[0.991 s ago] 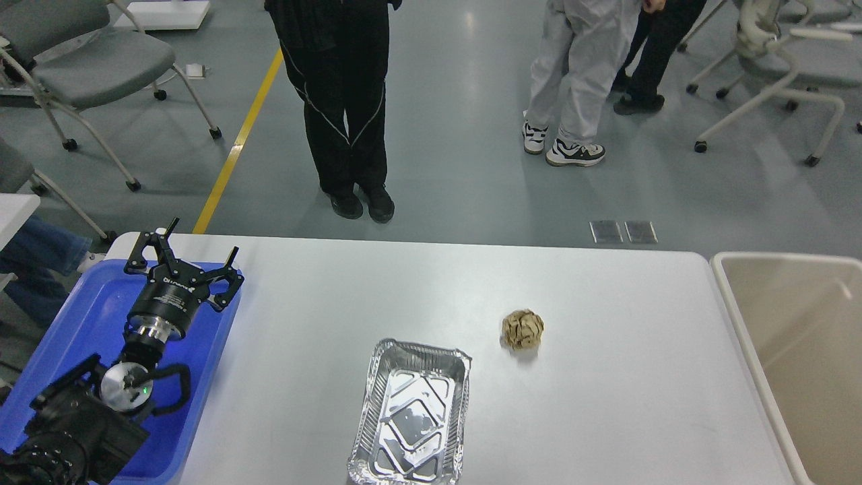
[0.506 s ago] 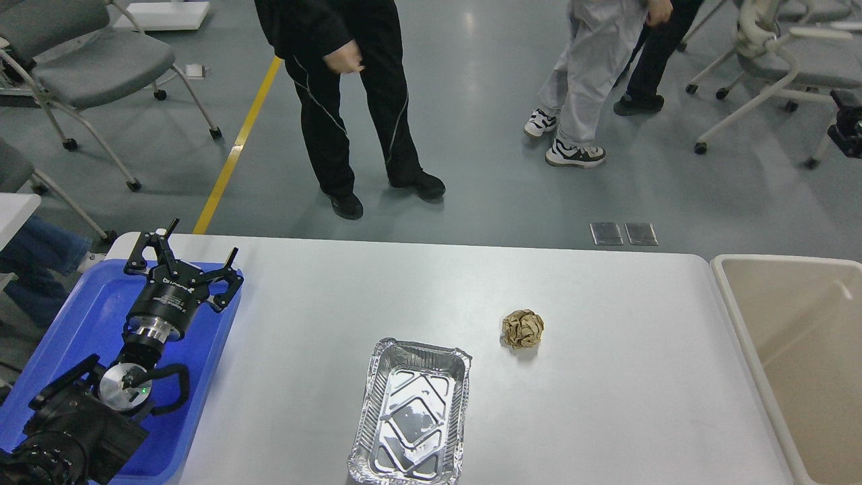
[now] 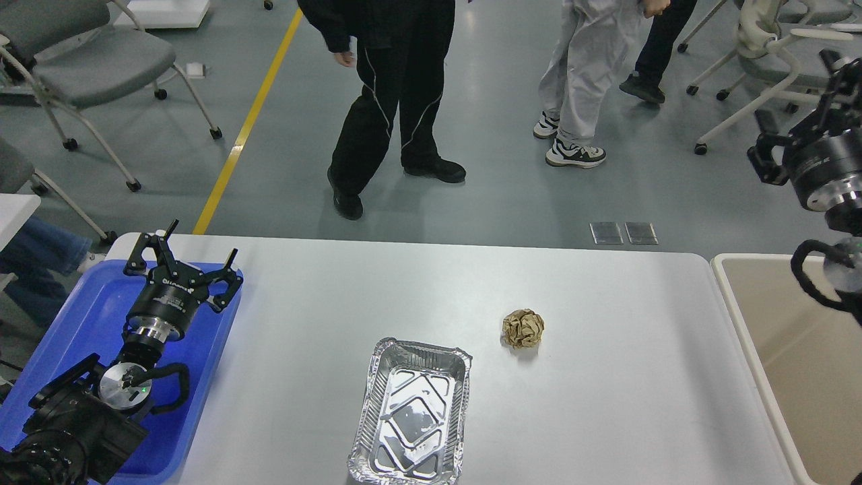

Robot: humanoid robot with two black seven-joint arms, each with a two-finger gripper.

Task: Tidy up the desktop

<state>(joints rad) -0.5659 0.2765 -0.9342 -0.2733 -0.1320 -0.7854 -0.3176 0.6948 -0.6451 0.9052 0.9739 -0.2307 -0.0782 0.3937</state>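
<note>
The white desktop point(image 3: 606, 411) holds an empty foil tray point(image 3: 412, 421) near the front edge and a crumpled brown paper ball point(image 3: 523, 328) to the tray's right and farther back. My left gripper point(image 3: 190, 254) is open and empty. It hangs over the back right corner of the blue tray point(image 3: 74, 323) at the left end of the desktop. My right gripper point(image 3: 800, 111) is raised at the right edge of the view, above the beige tub point(image 3: 788, 350). Its fingers are spread and hold nothing.
The beige tub stands against the desktop's right end and looks empty. Three people stand on the floor beyond the far edge, with rolling chairs at the back left and back right. A yellow floor line point(image 3: 249, 121) runs at the back left.
My right arm has come into view at the right edge and risen above the tub. The person in black has stepped to the right. My left arm and the table's objects have not moved.
</note>
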